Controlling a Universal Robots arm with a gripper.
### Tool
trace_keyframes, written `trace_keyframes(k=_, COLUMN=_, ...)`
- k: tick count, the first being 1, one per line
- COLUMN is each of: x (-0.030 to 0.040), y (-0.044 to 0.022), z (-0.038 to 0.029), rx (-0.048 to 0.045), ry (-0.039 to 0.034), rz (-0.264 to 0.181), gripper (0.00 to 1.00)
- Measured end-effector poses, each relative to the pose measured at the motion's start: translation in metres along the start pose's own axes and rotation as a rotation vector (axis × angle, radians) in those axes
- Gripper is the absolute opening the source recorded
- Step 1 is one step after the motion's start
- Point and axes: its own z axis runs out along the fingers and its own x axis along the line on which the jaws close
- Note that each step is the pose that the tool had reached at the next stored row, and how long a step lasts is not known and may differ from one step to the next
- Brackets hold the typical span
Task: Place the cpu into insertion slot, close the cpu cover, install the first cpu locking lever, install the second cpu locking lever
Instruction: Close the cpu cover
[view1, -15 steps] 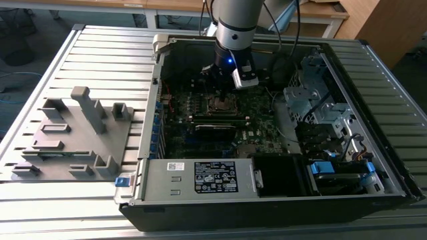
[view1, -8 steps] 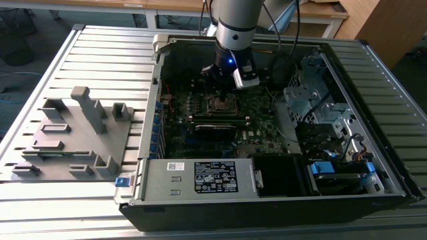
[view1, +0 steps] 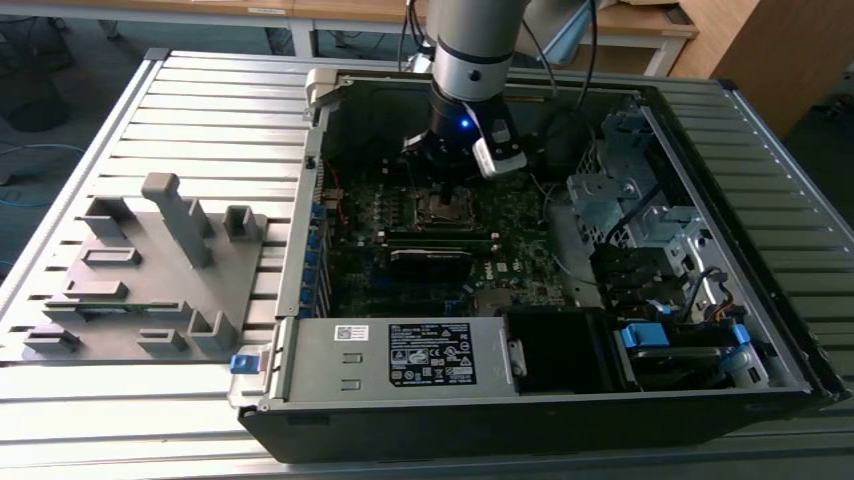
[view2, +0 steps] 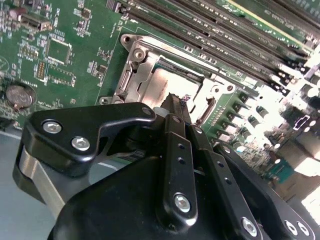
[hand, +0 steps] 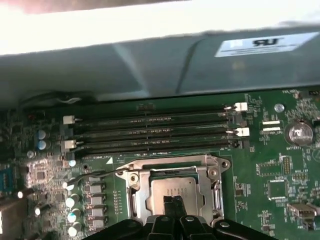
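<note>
The pincer hangs right at the chip, tips pressed together and pinching nothing. The chip sits in its socket under the metal frame. A skewed downward push could scrape the chip's top — or skid off the frame's edge.

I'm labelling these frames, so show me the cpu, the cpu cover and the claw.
cpu (hand: 175, 187), first wrist view, silvery top.
cpu cover (hand: 141, 197), first wrist view, frame's side bar.
claw (view2: 179, 102), second wrist view, midway between its fingertips.
</note>
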Motion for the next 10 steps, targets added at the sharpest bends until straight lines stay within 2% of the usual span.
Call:
trace_keyframes(k=6, x=-0.0006, y=0.0000, z=0.0002, rx=0.0003, ry=-0.0001, rz=-0.014, gripper=0.10)
trace_keyframes(k=10, x=-0.0018, y=0.0002, z=0.0007, rx=0.0010, ry=-0.0003, rz=-0.048, gripper=0.10)
